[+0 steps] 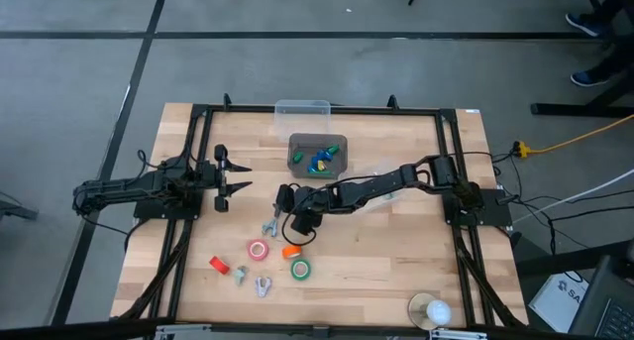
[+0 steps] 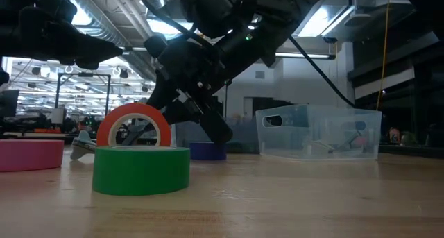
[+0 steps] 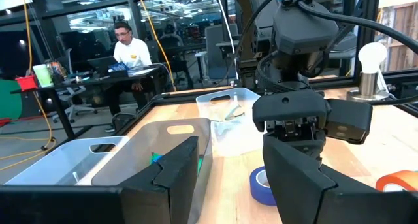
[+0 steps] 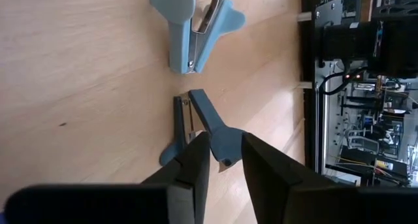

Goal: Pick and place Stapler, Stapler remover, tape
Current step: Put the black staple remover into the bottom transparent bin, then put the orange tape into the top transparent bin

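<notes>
On the counter (image 1: 396, 251), the right gripper (image 4: 225, 160) is pinching a blue-grey staple remover (image 4: 199, 129) between narrowed fingers, while the left gripper (image 1: 238, 175) is hovering open at the left edge.

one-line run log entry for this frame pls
right gripper: down at table centre, fingers closed around blue staple remover | left gripper: open, waiting at left | second staple remover: lying free

tape rolls (image 1: 260, 249) crowd the front, bare table (image 1: 396, 251) beside them.
</notes>
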